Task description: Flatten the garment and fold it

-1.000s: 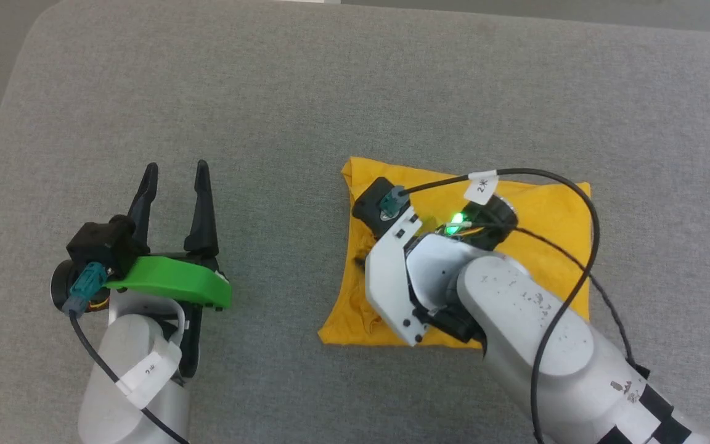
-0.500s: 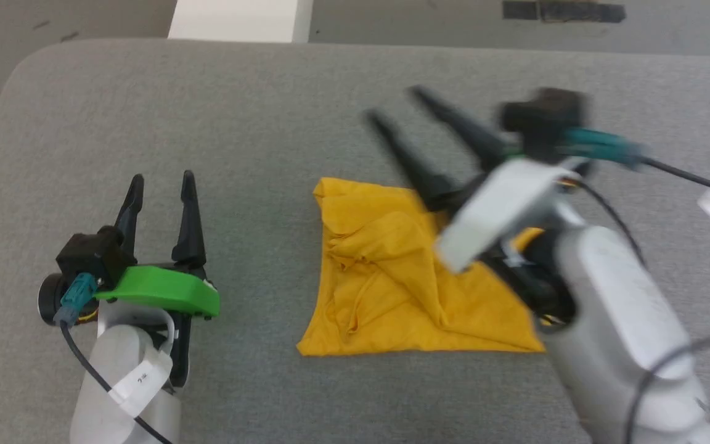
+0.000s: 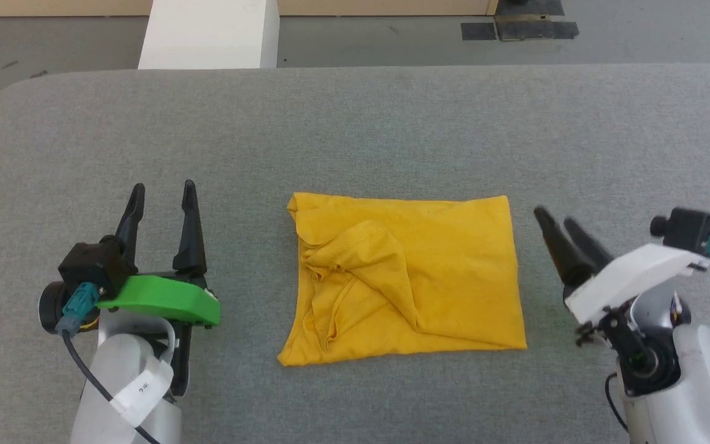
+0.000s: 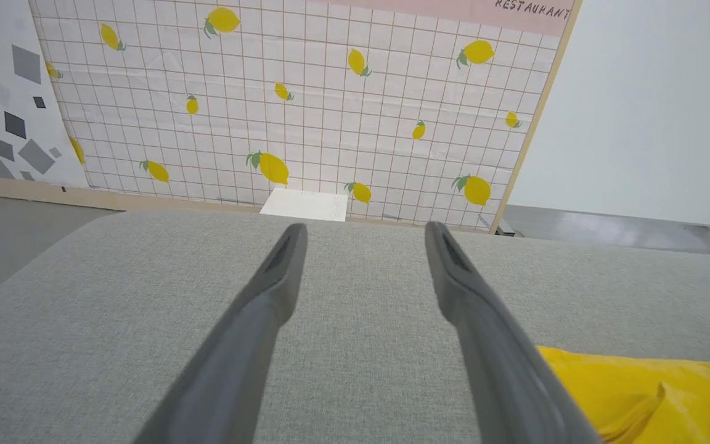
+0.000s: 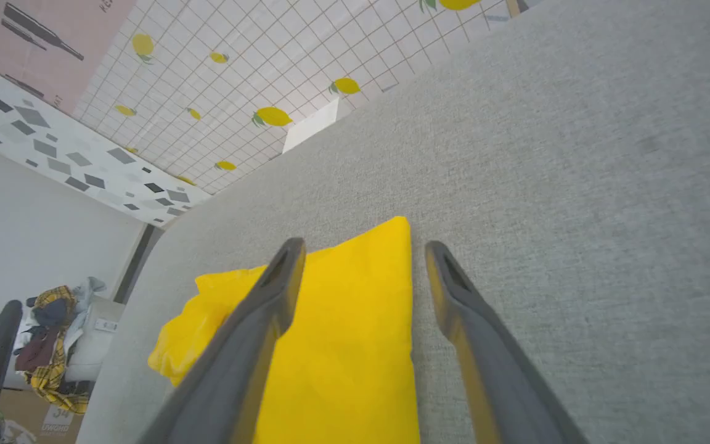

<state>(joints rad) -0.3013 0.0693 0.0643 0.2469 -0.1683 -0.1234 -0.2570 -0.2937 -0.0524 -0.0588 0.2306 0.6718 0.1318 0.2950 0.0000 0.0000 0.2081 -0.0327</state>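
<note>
Garment (image 3: 429,259) folded into a lumpy rectangle, seemingly only smoothing left; left gripper (image 3: 163,186) and right gripper (image 3: 555,217) parted, empty.

Plain mustard-yellow garment (image 3: 410,277) on grey table (image 3: 355,135); lemon-patterned white wall (image 4: 306,98).

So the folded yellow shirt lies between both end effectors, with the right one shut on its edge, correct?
No: the right end effector is open, gripping nothing, not the shirt, per the right wrist view. The rest holds.
</note>
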